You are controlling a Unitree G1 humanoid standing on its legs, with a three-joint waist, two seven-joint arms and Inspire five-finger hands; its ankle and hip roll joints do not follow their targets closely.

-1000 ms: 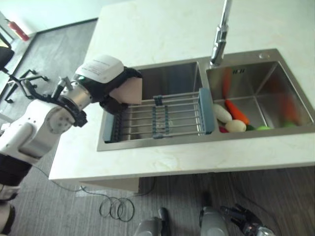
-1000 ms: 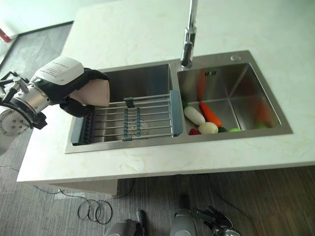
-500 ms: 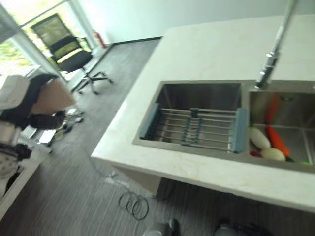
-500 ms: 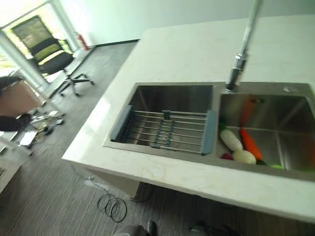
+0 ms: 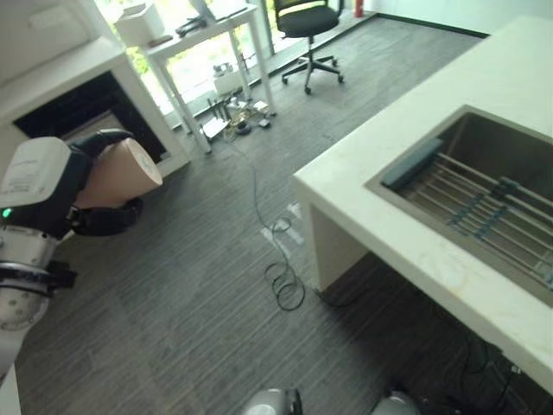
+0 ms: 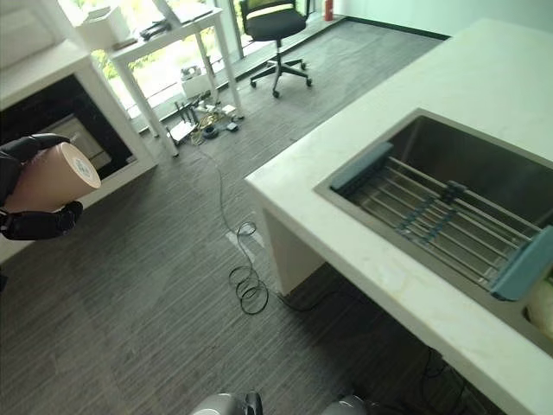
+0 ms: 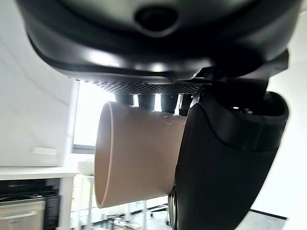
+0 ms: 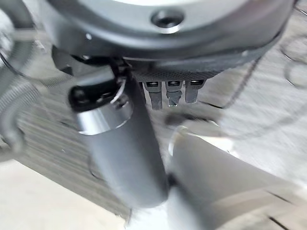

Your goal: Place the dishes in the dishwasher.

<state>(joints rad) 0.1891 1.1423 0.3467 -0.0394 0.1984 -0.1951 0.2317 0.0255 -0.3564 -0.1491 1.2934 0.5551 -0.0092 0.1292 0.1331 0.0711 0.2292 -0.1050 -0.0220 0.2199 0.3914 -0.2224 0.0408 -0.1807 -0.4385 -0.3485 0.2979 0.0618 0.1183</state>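
Observation:
A beige cup (image 5: 121, 173) lies on its side in my left hand (image 5: 47, 186), held in the air over the grey floor. In the left wrist view the fingers and thumb (image 7: 225, 158) curl round the cup (image 7: 134, 158), whose open mouth points to the left. Just beyond the hand, a white cabinet has a dark opening (image 5: 82, 104) low in its front. The sink with its drying rack (image 6: 432, 212) sits in the counter at the far right. My right hand (image 8: 168, 28) hangs low beside the body, fingers relaxed and holding nothing.
The white counter's corner (image 5: 346, 177) juts into the floor space at the right. A white table (image 5: 207, 26) with clutter under it and a black office chair (image 5: 307, 22) stand at the back. Grey floor lies between the cabinet and the counter.
The camera has swung left, away from the sink and toward the cabinet. My left hand has carried the cup off the sink edge and out over the floor.

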